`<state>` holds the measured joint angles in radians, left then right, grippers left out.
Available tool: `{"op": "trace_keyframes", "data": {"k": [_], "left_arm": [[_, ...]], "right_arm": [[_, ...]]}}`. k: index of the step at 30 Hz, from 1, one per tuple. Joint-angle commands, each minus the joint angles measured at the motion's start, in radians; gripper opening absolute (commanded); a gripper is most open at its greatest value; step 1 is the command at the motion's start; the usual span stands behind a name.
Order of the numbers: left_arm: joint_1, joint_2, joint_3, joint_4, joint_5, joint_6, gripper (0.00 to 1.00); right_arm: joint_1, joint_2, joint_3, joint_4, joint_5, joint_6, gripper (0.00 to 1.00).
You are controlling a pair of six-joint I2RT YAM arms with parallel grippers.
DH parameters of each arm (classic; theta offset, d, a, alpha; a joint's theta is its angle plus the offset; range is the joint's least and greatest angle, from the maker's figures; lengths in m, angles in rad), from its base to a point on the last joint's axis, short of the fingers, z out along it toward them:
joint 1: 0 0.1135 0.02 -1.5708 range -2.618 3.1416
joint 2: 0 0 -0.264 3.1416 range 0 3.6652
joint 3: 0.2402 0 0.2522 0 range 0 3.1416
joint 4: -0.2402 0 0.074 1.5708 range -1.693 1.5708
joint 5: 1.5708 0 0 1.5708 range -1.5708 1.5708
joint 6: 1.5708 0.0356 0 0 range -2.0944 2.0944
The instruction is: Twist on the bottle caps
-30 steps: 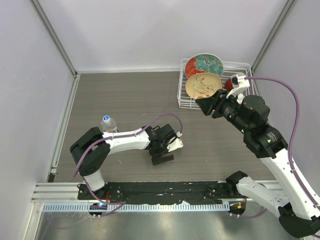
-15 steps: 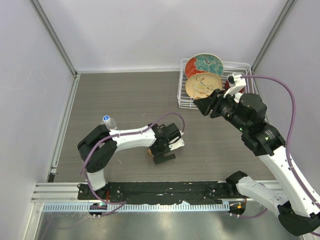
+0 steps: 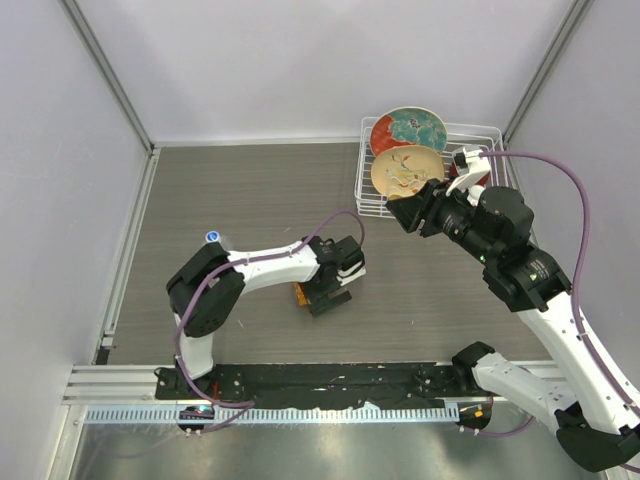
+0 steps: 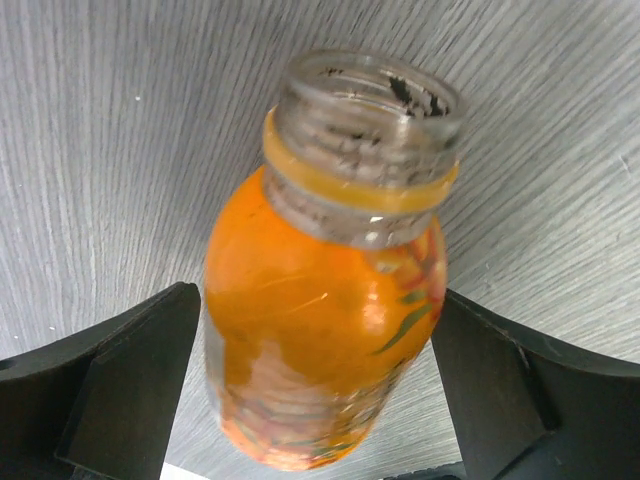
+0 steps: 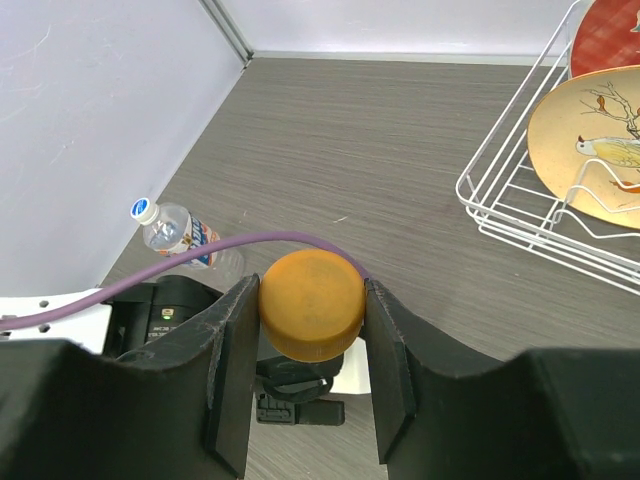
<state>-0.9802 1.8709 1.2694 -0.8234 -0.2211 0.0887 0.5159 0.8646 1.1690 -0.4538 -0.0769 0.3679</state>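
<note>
My left gripper (image 3: 325, 296) is open around the squat orange bottle (image 3: 299, 295) low over the table's near middle. In the left wrist view the orange bottle (image 4: 320, 290) sits between both fingers (image 4: 130, 390), its open mouth pointing away, with no cap on it. My right gripper (image 3: 405, 212) hangs high by the rack, shut on the amber-orange cap (image 5: 312, 302). The clear water bottle (image 3: 216, 243) stands at the left with its white cap (image 3: 212, 237) on. The water bottle also shows in the right wrist view (image 5: 180, 235).
A white wire rack (image 3: 366, 195) at the back right holds two patterned plates (image 3: 408, 150). The rack also shows in the right wrist view (image 5: 500, 200). Walls close in the table on the left, back and right. The left arm's purple cable (image 3: 335, 220) arcs above the gripper.
My left gripper has shifted a little up and right, and its arm has folded closer in. My right gripper moved slightly left, then held still.
</note>
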Motion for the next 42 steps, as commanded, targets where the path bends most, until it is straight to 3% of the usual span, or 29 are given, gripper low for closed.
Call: {"op": "trace_keyframes", "data": {"k": [1,7,15,19,25,30,37,41,42], "left_arm": [[0.0,0.033,0.039,-0.03,0.002,-0.032,1.0],[-0.002,0.033,0.009,-0.003,0.002,-0.001,1.0],[0.011,0.011,-0.065,0.038,-0.032,0.04,0.86],[0.014,0.031,-0.067,0.049,-0.043,0.059,0.71],[0.014,0.04,-0.077,0.055,-0.061,0.074,0.62],[0.024,0.001,-0.07,0.041,-0.06,0.092,0.61],[0.069,-0.24,-0.011,0.038,-0.009,0.126,0.58],[0.1,-0.485,-0.037,0.079,0.038,0.178,0.44],[0.098,-0.502,-0.022,0.07,0.039,0.181,0.35]], "right_arm": [[0.003,-0.006,0.04,0.009,-0.004,-0.02,0.21],[0.003,-0.012,0.037,0.006,0.003,-0.026,0.21],[0.003,-0.015,0.023,0.004,0.009,-0.026,0.2],[0.001,-0.018,0.02,0.006,0.011,-0.023,0.2],[0.003,-0.027,0.017,0.0,0.015,-0.027,0.2],[0.003,-0.022,0.018,-0.002,0.019,-0.026,0.2],[0.003,0.007,0.058,0.0,0.04,-0.049,0.2],[0.003,0.028,0.089,0.001,0.039,-0.06,0.19],[0.003,0.03,0.092,0.009,0.034,-0.06,0.19]]}}
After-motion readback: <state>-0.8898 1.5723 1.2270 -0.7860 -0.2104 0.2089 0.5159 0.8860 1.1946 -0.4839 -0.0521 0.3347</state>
